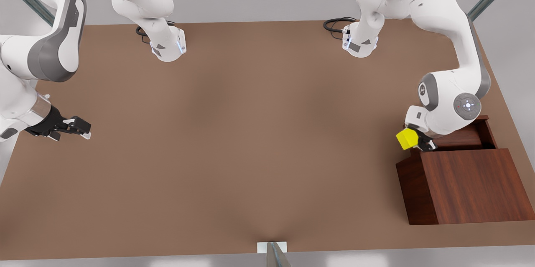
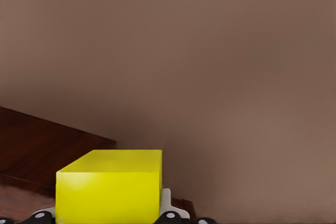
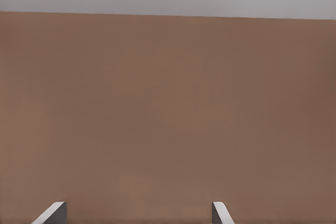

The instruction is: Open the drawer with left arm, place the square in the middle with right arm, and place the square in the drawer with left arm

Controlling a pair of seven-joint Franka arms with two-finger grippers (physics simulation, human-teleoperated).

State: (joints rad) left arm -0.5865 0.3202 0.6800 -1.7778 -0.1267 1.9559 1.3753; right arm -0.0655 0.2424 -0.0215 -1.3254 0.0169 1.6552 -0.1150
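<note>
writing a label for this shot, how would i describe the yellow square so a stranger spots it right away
Find the dark wooden cabinet at the front view's right. Just off its upper-left corner, the left hand grips the square above the table. It is the one bright yellow thing among browns and whites.

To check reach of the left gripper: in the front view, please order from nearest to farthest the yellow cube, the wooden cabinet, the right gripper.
1. Small yellow cube: held in the left gripper.
2. Dark wooden cabinet: just beside.
3. Right gripper: across the brown table, front view's left, open.
</note>
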